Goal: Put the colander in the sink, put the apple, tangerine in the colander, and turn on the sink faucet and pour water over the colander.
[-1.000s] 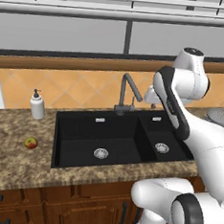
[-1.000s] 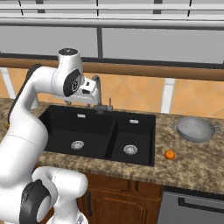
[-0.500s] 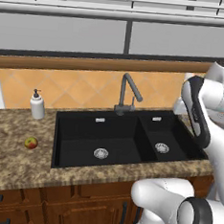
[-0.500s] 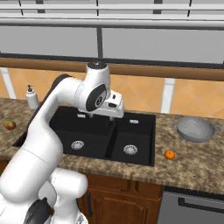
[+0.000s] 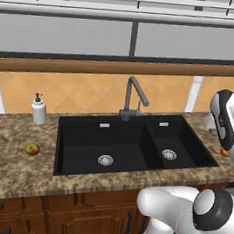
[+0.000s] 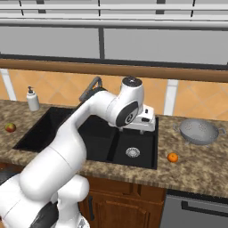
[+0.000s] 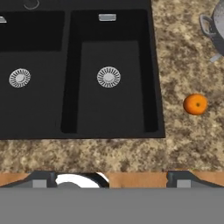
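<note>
Matte black rectangular double-basin sink (image 6: 153, 151) set into the speckled granite counter, larger bowl on the left, smaller on the right, a silver round drain in each, both bowls dry. Dark grey metal faucet with angular bent spout (image 5: 133, 98) upright behind the divider. Grey perforated metal colander with loop handles (image 6: 199, 131) upright on the counter, well right of the sink. Small bright orange tangerine (image 7: 195, 104) on the counter between colander and sink. Red, yellow-green patched apple (image 5: 32, 149) on the counter left of the sink.

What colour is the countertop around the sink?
The countertop is speckled brown and tan granite, clearest in the hand view, surrounding the matte black sink.
</note>
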